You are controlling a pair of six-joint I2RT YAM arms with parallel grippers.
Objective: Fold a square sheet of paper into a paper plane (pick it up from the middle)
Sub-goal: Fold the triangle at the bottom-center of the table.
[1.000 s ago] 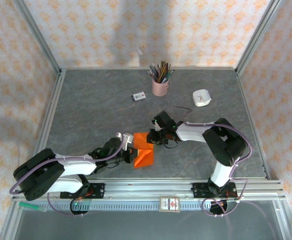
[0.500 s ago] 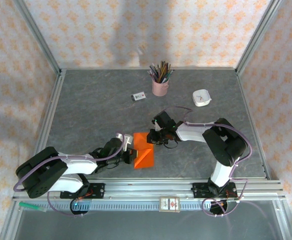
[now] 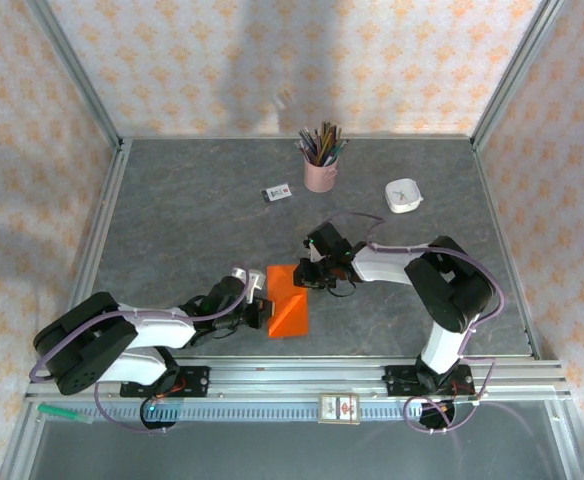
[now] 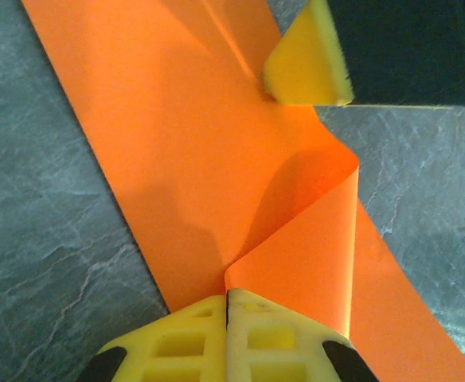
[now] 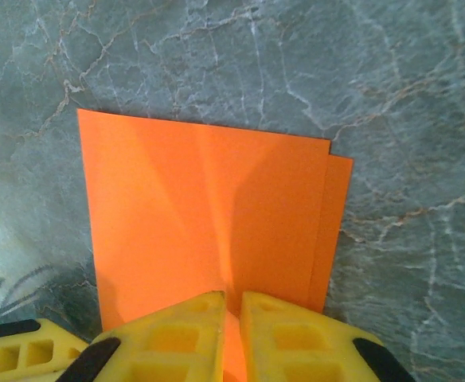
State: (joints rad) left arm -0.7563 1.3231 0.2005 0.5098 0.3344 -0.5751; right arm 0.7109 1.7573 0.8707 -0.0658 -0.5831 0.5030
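**Two robot arms pinch a folded orange sheet of paper [image 3: 287,300] on a grey stone-patterned tabletop [image 3: 172,230].**

The sheet lies flat toward 6 o'clock from the tabletop's middle, between the two arms. The left tool [image 4: 227,296] meets it at the 9 o'clock edge, its jaws pressed together on a raised flap that curls up off the flat layer. The right tool [image 5: 231,306] holds the 1 o'clock edge, its jaws almost closed with a sliver of orange between them. Its wrist view shows two layers, the lower one peeking out along the 3 o'clock side. A pink pencil cup [image 3: 320,175] stands well apart at the sheet's 12 o'clock. A small white card [image 3: 276,193] lies at the cup's 8 o'clock and a white dish [image 3: 403,195] at its 4 o'clock.
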